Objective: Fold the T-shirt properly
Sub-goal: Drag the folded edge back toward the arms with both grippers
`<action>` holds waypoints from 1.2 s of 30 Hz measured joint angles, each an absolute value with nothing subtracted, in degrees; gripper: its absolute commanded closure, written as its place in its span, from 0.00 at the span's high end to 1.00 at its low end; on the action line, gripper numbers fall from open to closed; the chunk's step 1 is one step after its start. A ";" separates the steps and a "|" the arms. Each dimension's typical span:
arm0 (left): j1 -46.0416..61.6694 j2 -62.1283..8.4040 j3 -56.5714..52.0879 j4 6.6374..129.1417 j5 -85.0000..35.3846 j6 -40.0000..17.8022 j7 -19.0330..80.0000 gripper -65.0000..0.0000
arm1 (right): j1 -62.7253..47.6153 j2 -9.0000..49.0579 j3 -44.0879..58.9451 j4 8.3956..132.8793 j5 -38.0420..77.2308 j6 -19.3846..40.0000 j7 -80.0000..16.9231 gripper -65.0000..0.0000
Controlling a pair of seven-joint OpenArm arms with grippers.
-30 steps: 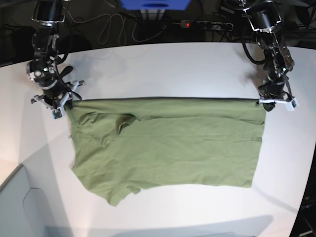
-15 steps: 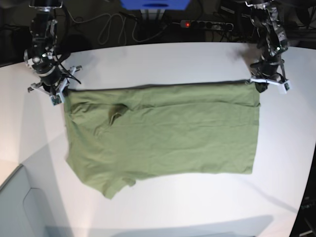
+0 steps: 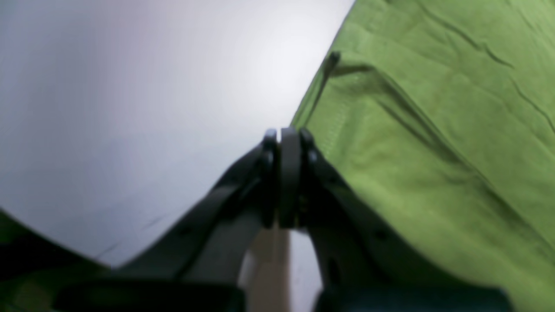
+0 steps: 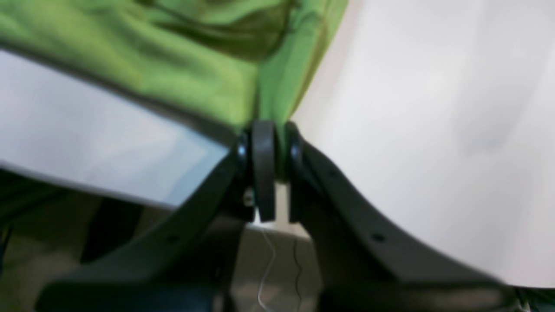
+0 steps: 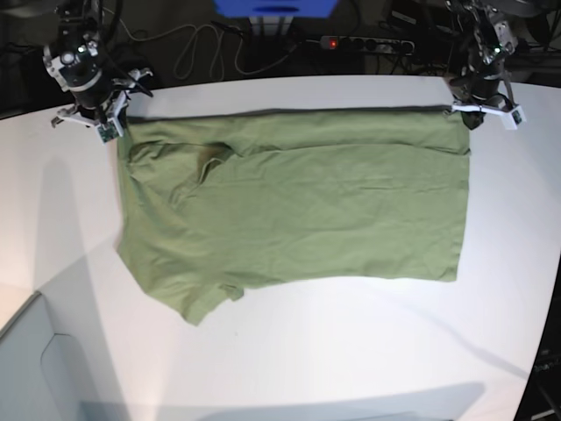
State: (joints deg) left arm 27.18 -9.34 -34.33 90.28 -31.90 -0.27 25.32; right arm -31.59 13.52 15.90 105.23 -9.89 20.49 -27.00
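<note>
Left gripper (image 5: 485,112) and right gripper (image 5: 110,123) each clamped on a far corner of the T-shirt (image 5: 298,210). Far edge stretched taut between them; remainder lies on the white bench (image 5: 351,351).

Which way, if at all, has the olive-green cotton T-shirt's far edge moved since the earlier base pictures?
Yes. The olive-green cotton T-shirt has had its far edge pulled away from the camera, towards the white table's back edge.
</note>
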 measured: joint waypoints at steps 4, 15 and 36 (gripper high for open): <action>29.95 -9.19 -34.30 92.88 -31.46 -0.23 26.46 0.00 | -33.34 13.52 15.90 105.43 -9.89 20.51 -27.24 0.00; 31.57 -9.06 -34.30 94.17 -31.29 -0.03 27.07 0.00 | -35.70 13.50 19.68 105.43 -9.65 20.51 -26.94 0.00; 32.23 -7.11 -38.85 95.13 -31.11 0.21 27.29 0.29 | -36.40 11.66 21.65 105.43 -9.82 26.04 -26.87 0.38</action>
State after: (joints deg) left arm 32.23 -7.11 -38.85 95.13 -31.11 0.21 27.29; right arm -36.40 11.66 21.65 105.43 -9.82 26.04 -26.87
